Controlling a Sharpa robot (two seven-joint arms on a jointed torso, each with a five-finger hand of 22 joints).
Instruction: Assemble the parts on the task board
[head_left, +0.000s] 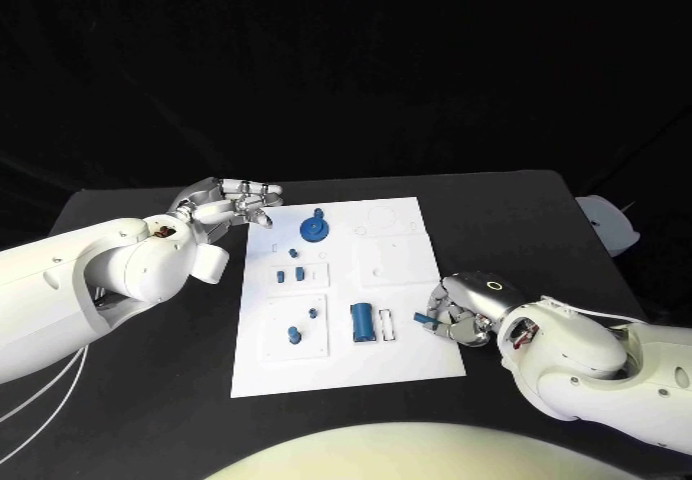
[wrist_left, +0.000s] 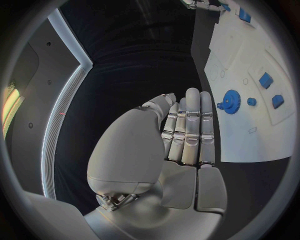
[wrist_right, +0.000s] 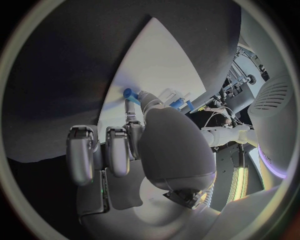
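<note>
Right hand (head_left: 464, 312) sits at the near right edge of the task board (head_left: 411, 355), fingers curled, pinching a small blue part (head_left: 423, 319). In the right wrist view the same part shows as a short blue peg (wrist_right: 129, 95) clamped at the fingertips (wrist_right: 139, 100), its free end sticking out past them toward the board. Grip looks thin: held near one end only.

Left hand (head_left: 228, 207) hovers off the far left corner of the board, holds nothing; left wrist view shows its fingers (wrist_left: 192, 125) straight and close together, not curled. Blue gear (head_left: 315, 229) lies on the board just beside that hand, toward the board's middle.

Other parts, relative to the right hand: blue cylinder (head_left: 359, 321) just inboard of it, w/ an empty rectangular slot (head_left: 385, 324) between cylinder and hand. Two small blue blocks (head_left: 290, 273) farther in, toward the left hand. A small blue piece (head_left: 294, 335) sits on the near left panel.

Judgement: step in hand is carrying the peg to its seat; which socket is meant I cannot tell. To do it well: keep the pinch firm, bring the peg upright over the hole before lowering, approach slow, avoid knocking the cylinder next to the hand. Risk: peg tilts or slips given the end-only grip. Task appears early; most parts lie loose.
</note>
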